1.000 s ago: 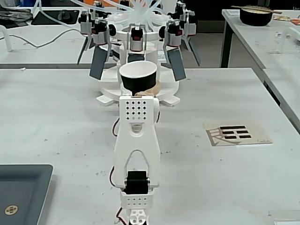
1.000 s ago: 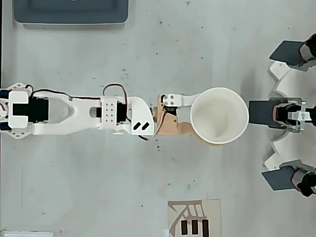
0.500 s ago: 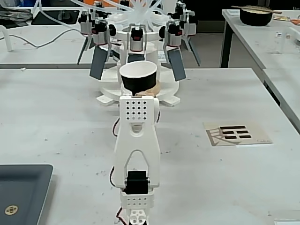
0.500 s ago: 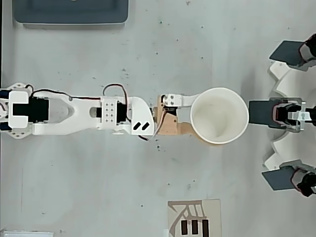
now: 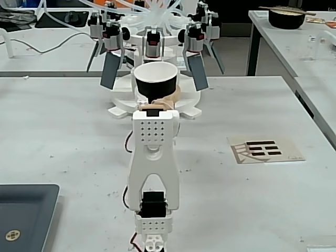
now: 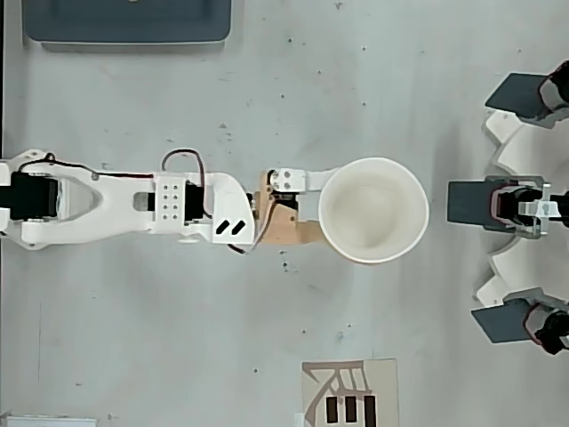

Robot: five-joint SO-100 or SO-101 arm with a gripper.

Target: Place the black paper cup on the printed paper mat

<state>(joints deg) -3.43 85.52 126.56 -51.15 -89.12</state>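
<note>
The black paper cup (image 5: 156, 84), black outside and white inside, stands upright in my gripper (image 5: 157, 101), which is shut on its lower body. The overhead view shows the cup's white mouth (image 6: 373, 210) just right of the white and tan fingers (image 6: 298, 179), and its rim hides the fingertips. The cup seems to hang slightly above the table, in front of the white fixture. The printed paper mat (image 5: 266, 149) lies flat on the table to the right in the fixed view, bare. In the overhead view the mat (image 6: 349, 392) sits at the bottom edge, below the cup.
A white multi-arm fixture (image 5: 157, 37) with dark paddles stands right behind the cup, at the right edge in the overhead view (image 6: 524, 209). A dark grey tray (image 5: 23, 215) lies near the arm's base. A dark bowl with chopsticks (image 5: 286, 17) rests on another table.
The cup has risen a little and come back toward the arm's base, away from the fixture. The arm has drawn back with it. The mat has not moved.
</note>
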